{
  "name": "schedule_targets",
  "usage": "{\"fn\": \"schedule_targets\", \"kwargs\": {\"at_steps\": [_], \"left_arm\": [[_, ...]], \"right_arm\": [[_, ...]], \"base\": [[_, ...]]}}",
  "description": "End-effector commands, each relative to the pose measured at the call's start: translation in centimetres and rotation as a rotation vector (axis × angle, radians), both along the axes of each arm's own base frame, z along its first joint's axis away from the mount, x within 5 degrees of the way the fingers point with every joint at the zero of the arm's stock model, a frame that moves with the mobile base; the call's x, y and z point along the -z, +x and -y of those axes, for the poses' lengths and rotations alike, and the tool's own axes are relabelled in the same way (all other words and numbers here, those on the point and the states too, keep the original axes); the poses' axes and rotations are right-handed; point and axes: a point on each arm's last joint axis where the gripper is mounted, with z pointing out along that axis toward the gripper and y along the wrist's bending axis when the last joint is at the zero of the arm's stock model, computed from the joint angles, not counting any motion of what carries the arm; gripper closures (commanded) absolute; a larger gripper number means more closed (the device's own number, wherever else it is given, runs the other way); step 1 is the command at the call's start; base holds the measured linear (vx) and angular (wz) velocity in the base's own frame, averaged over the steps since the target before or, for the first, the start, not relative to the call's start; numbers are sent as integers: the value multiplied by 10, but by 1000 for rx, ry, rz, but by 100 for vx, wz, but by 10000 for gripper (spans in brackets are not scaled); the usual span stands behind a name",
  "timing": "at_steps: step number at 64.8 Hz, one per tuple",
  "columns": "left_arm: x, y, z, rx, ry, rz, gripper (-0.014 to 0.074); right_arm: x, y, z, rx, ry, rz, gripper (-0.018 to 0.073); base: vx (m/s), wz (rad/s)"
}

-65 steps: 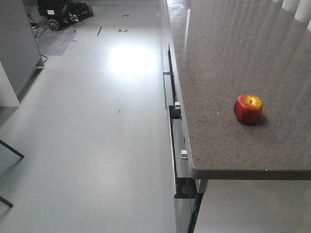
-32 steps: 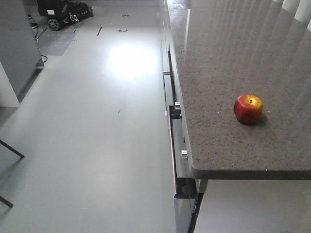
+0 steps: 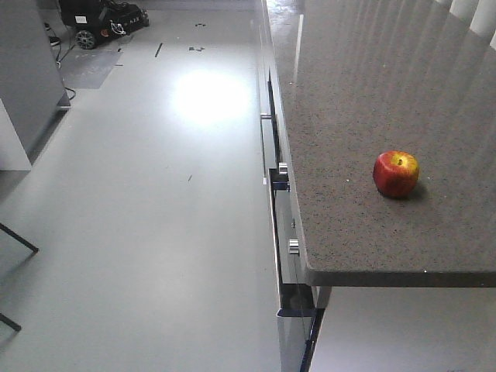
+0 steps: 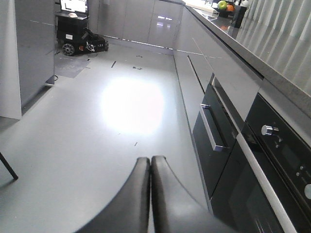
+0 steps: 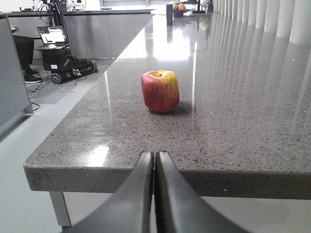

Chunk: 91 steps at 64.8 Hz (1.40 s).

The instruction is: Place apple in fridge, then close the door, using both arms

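The apple (image 3: 396, 174) is red with a yellow patch near its stem and stands upright on the speckled grey counter (image 3: 364, 93), near its front edge. In the right wrist view the apple (image 5: 160, 91) is straight ahead of my right gripper (image 5: 155, 153). That gripper is shut, empty and higher than the counter's near edge. My left gripper (image 4: 150, 158) is shut and empty over the bare floor, left of the oven fronts. A tall grey unit (image 3: 27, 70) stands at the far left; I cannot tell if it is the fridge. No shelves or door bins show.
Dark oven fronts with knobs (image 4: 269, 130) and a bar handle (image 4: 212, 128) run below the counter. A black wheeled machine (image 3: 101, 19) stands at the far end of the floor. Thin black legs (image 3: 15, 239) reach in at the left. Loose fruit sits far back on the counter.
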Motion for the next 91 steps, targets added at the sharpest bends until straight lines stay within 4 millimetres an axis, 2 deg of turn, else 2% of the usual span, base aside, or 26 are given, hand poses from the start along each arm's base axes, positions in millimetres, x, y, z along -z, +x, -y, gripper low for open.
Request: {"fn": "schedule_targets", "kwargs": {"at_steps": [1,6,19,25,31,36,42,48,53,62,66,75,80,91], "left_arm": [[-13,-1,0,0,-6,106,603],[-13,-1,0,0,-6,106,603],[-13,-1,0,0,-6,106,603],[-13,-1,0,0,-6,106,603],[-13,-1,0,0,-6,106,603],[-13,-1,0,0,-6,106,603],[-13,-1,0,0,-6,106,603],[-13,-1,0,0,-6,106,603],[-13,-1,0,0,-6,106,603],[-13,-1,0,0,-6,106,603],[-13,-1,0,0,-6,106,603],[-13,-1,0,0,-6,106,603],[-13,-1,0,0,-6,106,603],[-13,-1,0,0,-6,106,603]], "right_arm": [[-9,0,1,12,-9,89,562],[-10,0,1,14,71,99,562],[-21,-1,5,44,655,197,562],[-25,-2,7,55,775,226,562],[-42,-5,3,8,664,222,562],[-63,-11,-2,-43,516,232,561],[-101,-19,-8,-104,368,252,547],[-136,-19,-11,-141,285,243,501],[-163,-16,-15,-173,232,227,429],[-194,-2,-21,-233,157,148,199],[-200,7,-23,-249,147,112,63],[-198,23,-23,-246,137,55,-127],[-196,29,-24,-249,128,32,-169],[-201,37,-23,-238,109,26,-155]], "base": [[0,0],[0,0],[0,0],[0,0],[0,0],[0,0],[0,0],[0,0],[0,0],[0,0],[0,0],[0,0],[0,0],[0,0]]}}
